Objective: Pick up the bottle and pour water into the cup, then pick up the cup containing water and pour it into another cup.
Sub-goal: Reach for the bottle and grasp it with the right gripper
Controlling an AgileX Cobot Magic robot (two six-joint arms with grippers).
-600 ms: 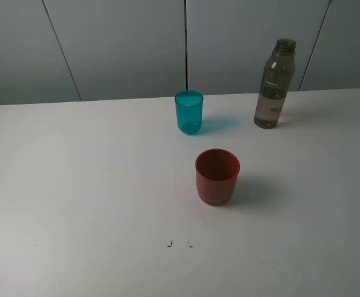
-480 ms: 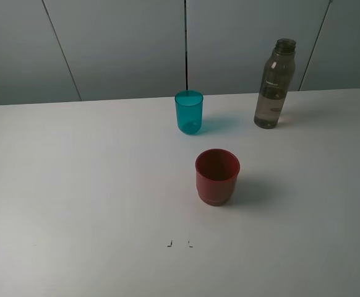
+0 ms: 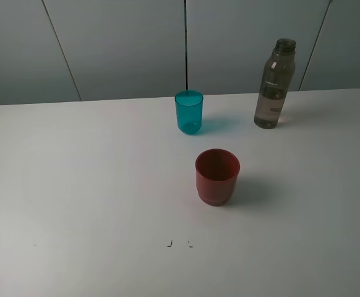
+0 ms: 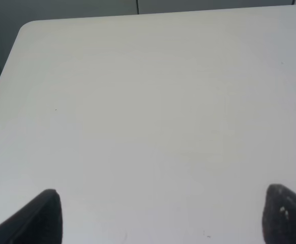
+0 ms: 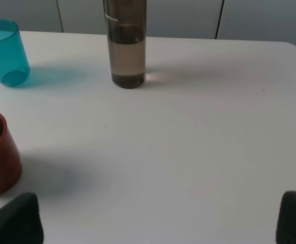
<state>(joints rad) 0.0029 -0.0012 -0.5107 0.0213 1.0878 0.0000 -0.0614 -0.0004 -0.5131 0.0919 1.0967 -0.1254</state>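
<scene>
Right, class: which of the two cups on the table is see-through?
The slim teal cup, further back, is translucent; the wider red cup in front of it is opaque.

Bottle [image 3: 274,86] right of cup [image 3: 188,112] (far side)

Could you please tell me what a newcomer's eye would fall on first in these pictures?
Three vessels stand out against the plain white table: a slim teal cup at the back centre, a wider red cup nearer the camera and slightly to its right, and a tall smoky bottle at the back right, partly filled with liquid. All three stand upright, apart from one another and untouched.
</scene>
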